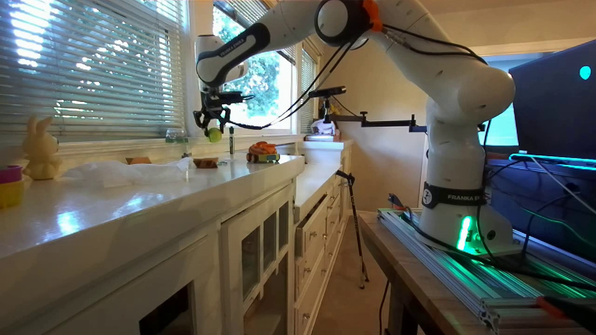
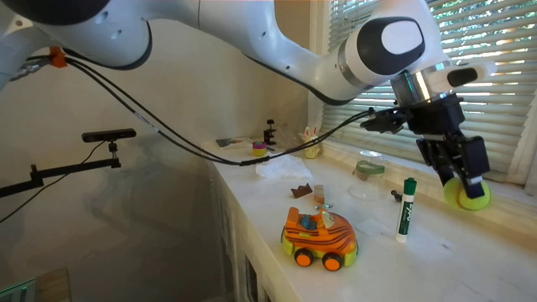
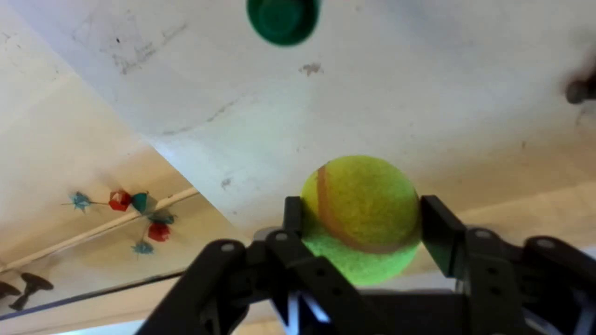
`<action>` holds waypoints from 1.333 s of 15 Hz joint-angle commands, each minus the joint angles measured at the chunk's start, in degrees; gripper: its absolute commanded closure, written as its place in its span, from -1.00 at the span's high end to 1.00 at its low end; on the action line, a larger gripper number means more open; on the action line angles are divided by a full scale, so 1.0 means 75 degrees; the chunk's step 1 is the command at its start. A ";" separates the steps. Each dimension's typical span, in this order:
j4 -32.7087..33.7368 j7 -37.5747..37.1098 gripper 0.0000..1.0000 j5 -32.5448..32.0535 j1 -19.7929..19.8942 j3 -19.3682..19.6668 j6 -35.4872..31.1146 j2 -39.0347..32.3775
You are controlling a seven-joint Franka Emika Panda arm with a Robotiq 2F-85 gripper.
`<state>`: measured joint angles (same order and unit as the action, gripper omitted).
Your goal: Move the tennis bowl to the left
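Observation:
The tennis ball, a fuzzy yellow-green ball (image 3: 361, 218) with an orange-brown seam, sits between the two fingers in the wrist view. Black pads (image 3: 292, 214) press against it from both sides, so my gripper (image 3: 361, 204) is shut on it. In both exterior views the ball (image 1: 214, 135) hangs at the fingertips above the white counter (image 1: 242, 179), close to the window sill. A finger covers part of the ball (image 2: 478, 201) in an exterior view.
A green-capped marker (image 2: 405, 214) stands upright close by. An orange toy car (image 2: 321, 239) is near the counter's front edge. Also on the counter are a clear jar (image 2: 370, 165), small brown blocks (image 2: 302, 191), white crumpled plastic (image 2: 285, 167) and a rabbit figure (image 1: 41, 149).

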<state>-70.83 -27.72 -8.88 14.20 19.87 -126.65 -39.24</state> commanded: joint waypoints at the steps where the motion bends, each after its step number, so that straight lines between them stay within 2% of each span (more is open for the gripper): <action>1: -0.0232 0.0060 -0.20 -0.0225 -0.0242 0.0091 -0.0244 0.0632; 7: -0.0669 0.0471 -0.20 -0.0106 -0.0492 -0.0053 -0.0222 0.1757; 12: -0.1512 0.1577 -0.20 0.0452 -0.0551 -0.0658 0.0112 0.3090; 20: -0.2826 0.3281 -0.20 0.1503 -0.0547 -0.1482 0.2435 0.4617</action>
<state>-86.35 -8.07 -0.75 10.19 9.94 -113.34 -9.67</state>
